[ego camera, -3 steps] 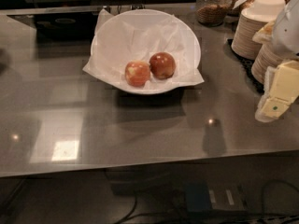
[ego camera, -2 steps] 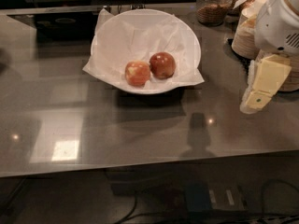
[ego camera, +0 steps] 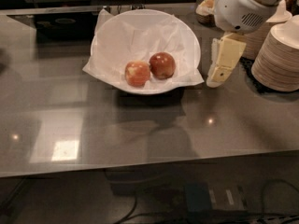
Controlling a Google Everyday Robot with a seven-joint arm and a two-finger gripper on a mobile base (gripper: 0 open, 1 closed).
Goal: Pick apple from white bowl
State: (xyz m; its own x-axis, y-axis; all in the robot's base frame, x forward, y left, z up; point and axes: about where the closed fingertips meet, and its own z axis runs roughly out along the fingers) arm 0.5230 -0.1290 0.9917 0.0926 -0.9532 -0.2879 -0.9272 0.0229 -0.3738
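The white bowl [ego camera: 140, 36], lined with crumpled white paper whose corners stick out, stands at the middle back of the grey counter. Two apples lie in it. The darker, deep-red glossy apple [ego camera: 162, 65] is on the right. A paler orange-red apple [ego camera: 137, 73] with yellowish patches lies touching it on the left. My gripper [ego camera: 218, 73] hangs from the white arm just right of the bowl's rim, above the counter, with cream fingers pointing down. It holds nothing.
Stacks of small cream paper bowls [ego camera: 279, 55] stand at the right edge, close behind the gripper. A jar [ego camera: 205, 8] stands at the back right. The counter's front edge [ego camera: 140, 167] runs across the lower frame, with cables on the floor below.
The gripper has moved left from the right edge towards the bowl and now hangs beside its right rim. The apples and the bowl have not moved.
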